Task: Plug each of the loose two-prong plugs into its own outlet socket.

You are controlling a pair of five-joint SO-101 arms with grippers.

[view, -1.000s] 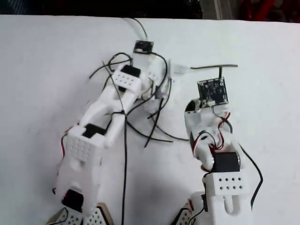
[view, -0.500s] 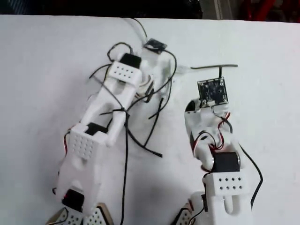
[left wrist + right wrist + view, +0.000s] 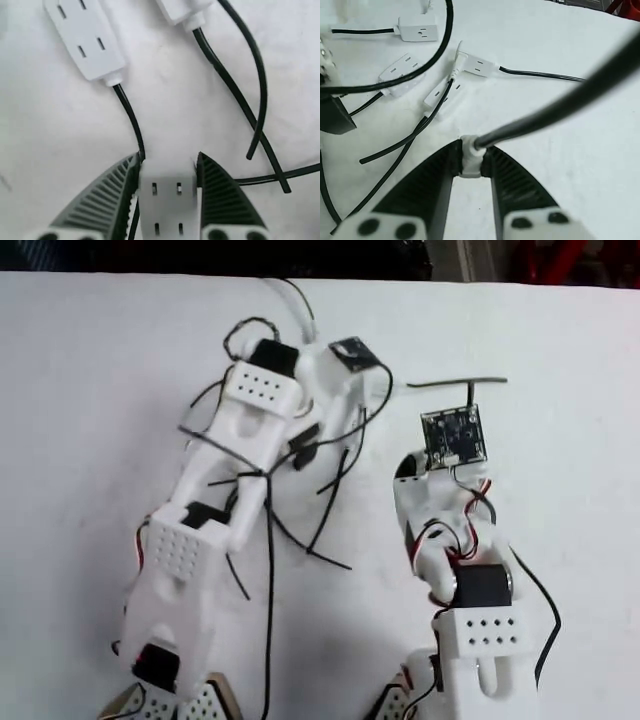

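Observation:
In the left wrist view my left gripper (image 3: pixel 166 159) is shut on a white outlet socket (image 3: pixel 166 200) whose slots face up between the dark fingers. Just beyond it lies a second white outlet socket (image 3: pixel 85 35) on a black cord, and a third white piece (image 3: pixel 182 10) lies farther out. My right gripper (image 3: pixel 470 149) is shut on a small white plug (image 3: pixel 470 161) whose thick black cord (image 3: pixel 560 107) rises away from it. Several white sockets lie ahead of it on the table, among them one socket (image 3: pixel 417 29) and another socket (image 3: pixel 477 65). From above, the left arm (image 3: pixel 255 410) stretches toward the far middle and the right arm (image 3: pixel 450 510) stands at the right.
Loose black cords (image 3: pixel 325 500) cross the white table (image 3: pixel 90 390) between the two arms and tangle around the left arm. A cord end (image 3: pixel 385 152) lies close to the right gripper. The table's far edge (image 3: pixel 560 282) is dark beyond.
The left arm has reached farther across the table and swung slightly right, dragging its cords along. The right arm has stayed still.

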